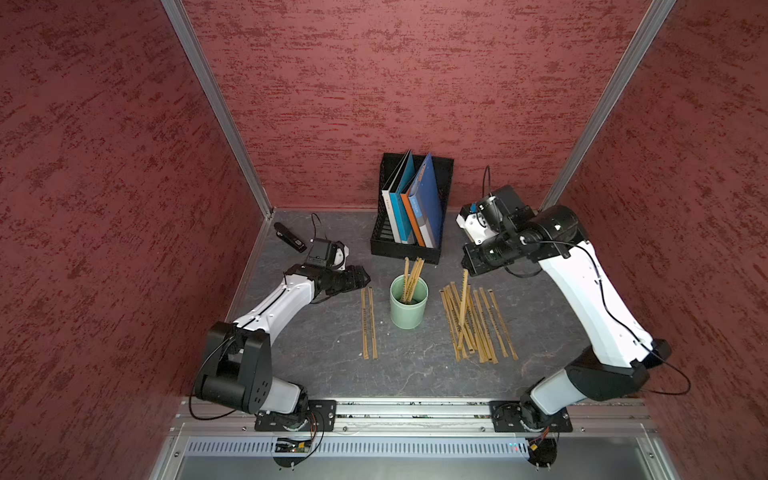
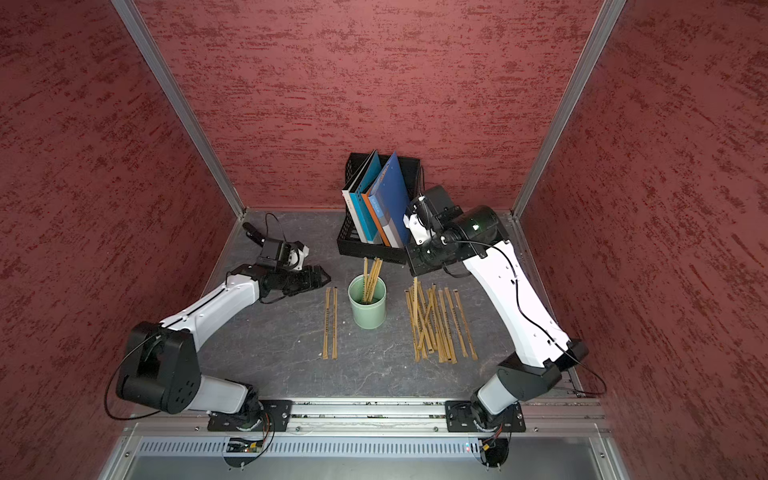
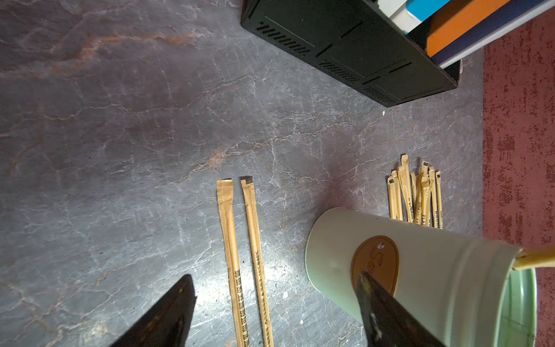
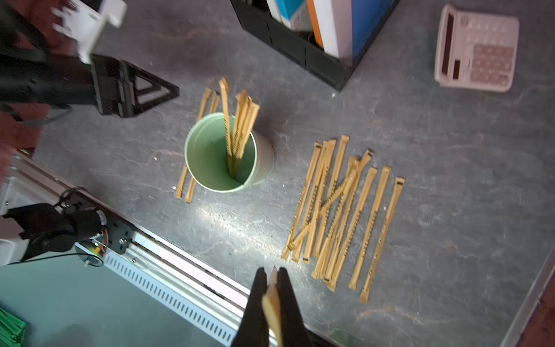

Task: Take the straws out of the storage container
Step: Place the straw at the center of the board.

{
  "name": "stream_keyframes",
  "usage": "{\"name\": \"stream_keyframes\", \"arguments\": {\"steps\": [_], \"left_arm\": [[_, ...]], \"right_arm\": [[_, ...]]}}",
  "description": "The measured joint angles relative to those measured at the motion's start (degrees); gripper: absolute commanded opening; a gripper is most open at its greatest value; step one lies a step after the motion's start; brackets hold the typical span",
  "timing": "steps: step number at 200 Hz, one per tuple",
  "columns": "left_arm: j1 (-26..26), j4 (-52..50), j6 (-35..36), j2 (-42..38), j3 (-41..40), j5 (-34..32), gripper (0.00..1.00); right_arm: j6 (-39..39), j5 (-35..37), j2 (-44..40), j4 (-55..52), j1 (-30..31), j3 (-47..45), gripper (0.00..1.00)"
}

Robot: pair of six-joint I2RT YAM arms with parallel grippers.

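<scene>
The mint-green storage container stands upright mid-table with several straws leaning in it. Two straws lie left of it, and a pile of several lies to its right. My left gripper is open, low beside the container's left side, with nothing between its fingers. My right gripper is shut on one straw, which hangs down over the right pile.
A black mesh file holder with coloured folders stands behind the container. A black stapler lies at the back left. A pale calculator sits at the back right. Red walls close three sides, and a metal rail runs along the front.
</scene>
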Motion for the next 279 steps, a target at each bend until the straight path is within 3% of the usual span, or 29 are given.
{"name": "stream_keyframes", "arguments": {"steps": [50, 82, 157, 212, 279], "left_arm": [[0.0, 0.28, 0.02, 0.0, -0.76, 0.0, 0.85], [0.02, 0.28, 0.02, 0.09, -0.76, 0.0, 0.85], [0.33, 0.28, 0.04, 0.83, -0.76, -0.11, 0.84], [0.33, 0.24, 0.07, 1.51, -0.76, -0.11, 0.85], [0.33, 0.17, 0.24, 1.51, -0.76, -0.13, 0.85]], "right_arm": [[-1.05, -2.93, 0.59, 4.37, -4.7, -16.96, 0.0], [-2.1, -5.97, 5.18, 8.92, -6.23, -22.58, 0.0], [-4.37, -12.7, 18.49, 15.28, -6.38, -22.43, 0.0], [-4.48, -15.28, 22.49, 19.04, -6.38, -22.56, 0.0], [-3.78, -15.91, 26.21, 21.92, -6.38, -22.58, 0.07]]}}
